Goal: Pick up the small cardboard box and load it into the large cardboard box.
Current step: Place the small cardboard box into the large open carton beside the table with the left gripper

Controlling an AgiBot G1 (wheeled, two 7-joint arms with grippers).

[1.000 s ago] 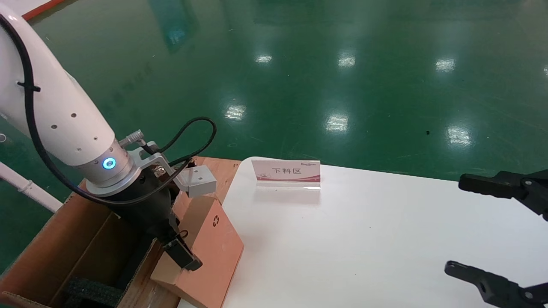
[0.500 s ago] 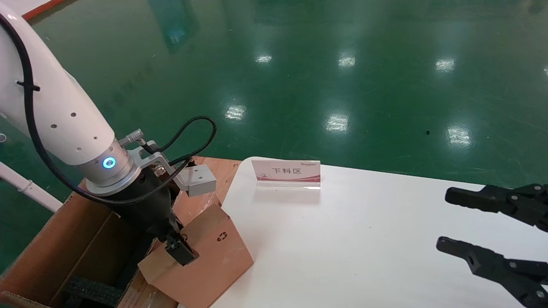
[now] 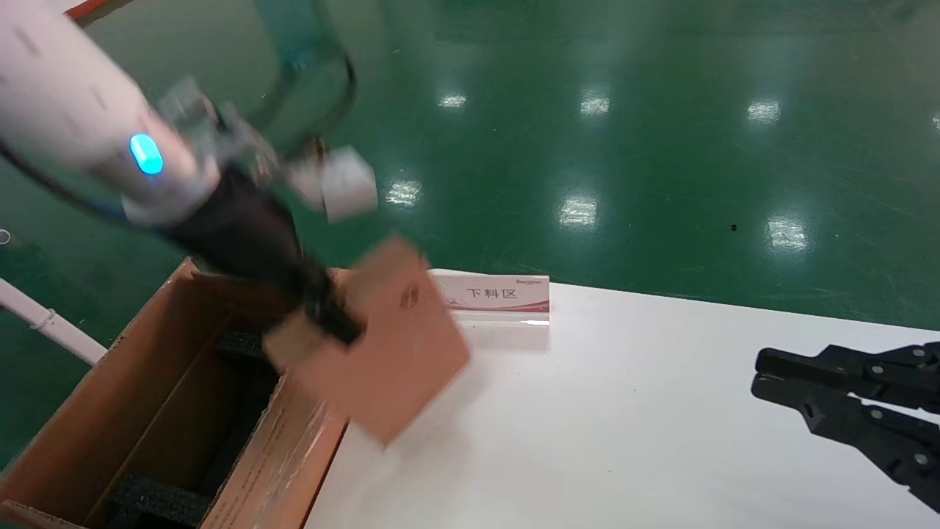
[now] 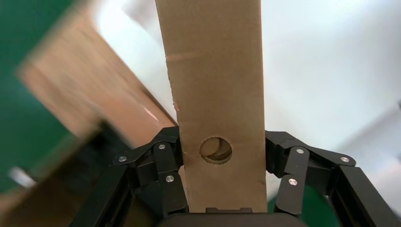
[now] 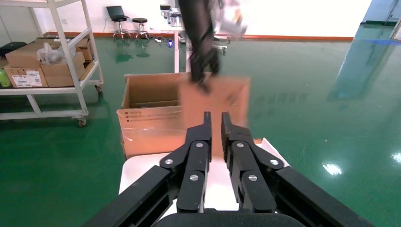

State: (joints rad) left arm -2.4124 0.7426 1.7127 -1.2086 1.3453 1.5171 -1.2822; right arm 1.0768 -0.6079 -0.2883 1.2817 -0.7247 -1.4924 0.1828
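Observation:
The small cardboard box (image 3: 400,360), brown with a recycling symbol, hangs tilted in the air over the table's left edge. My left gripper (image 3: 334,323) is shut on its upper edge. In the left wrist view the small cardboard box (image 4: 215,85) stands between the black fingers (image 4: 165,161) of the left gripper (image 4: 222,142). The large cardboard box (image 3: 95,411) stands open just left of the table, with black foam inside and glossy tape on its near flap. My right gripper (image 3: 764,371) hovers over the table's right side, shut on nothing. The right wrist view shows the right gripper (image 5: 213,118), the small cardboard box (image 5: 231,99) and the large cardboard box (image 5: 146,118).
A white table (image 3: 624,426) carries a small red-and-white sign (image 3: 490,294) at its far edge. Green floor lies all around. A wheeled shelf (image 5: 47,61) with cartons stands beyond the large box in the right wrist view.
My left arm has lifted the small box up off the table's left edge and swung it higher and rightward. The right gripper's fingers have closed together.

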